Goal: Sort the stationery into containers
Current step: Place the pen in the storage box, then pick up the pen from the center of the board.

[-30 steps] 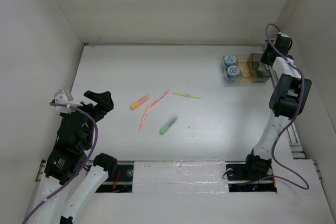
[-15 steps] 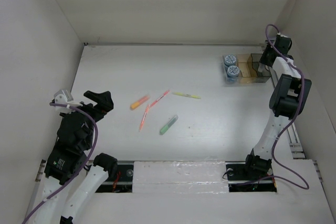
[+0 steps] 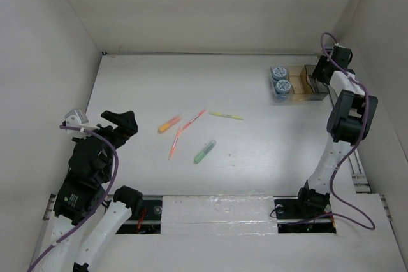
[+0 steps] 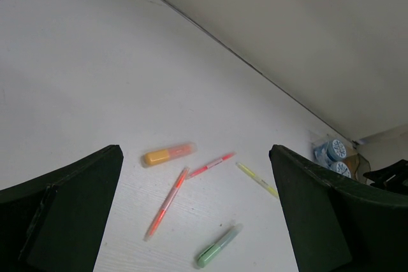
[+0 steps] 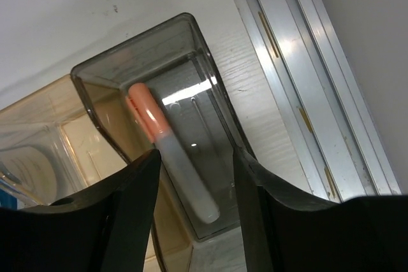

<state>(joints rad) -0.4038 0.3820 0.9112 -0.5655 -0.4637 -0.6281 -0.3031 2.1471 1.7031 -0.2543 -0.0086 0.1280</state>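
On the white table (image 3: 191,81), my right arm has dipped a touch towards the organiser (image 3: 299,87) in the last second. The right gripper (image 5: 196,157) is now just above the smoke-grey end compartment, the one farthest from the pots. I take that as a delivery made: one piece sorted, and the arm free for the next. The left gripper (image 4: 191,221) has not stirred. Its fingers are spread wide on nothing, well apart from the organiser on its pot side.

The two blue-and-white pots (image 3: 279,73) sit one behind the other in the organiser's opposite end compartment. Five pieces remain unsorted, all well apart from the organiser, out beyond its pot end and nearer the arm bases: the orange highlighter (image 3: 169,124), green marker (image 3: 204,151), yellow pen (image 3: 226,116), red pen (image 3: 194,119) and orange pen (image 3: 174,143).

Only the right wrist camera carries the proof. It shows a white marker with a salmon cap (image 5: 185,179) lying slantwise in the grey compartment, with the fingers parted either side and touching nothing. From overhead that marker cannot be made out. The left wrist camera in turn lays out the five loose pieces, which the right wrist view never shows.
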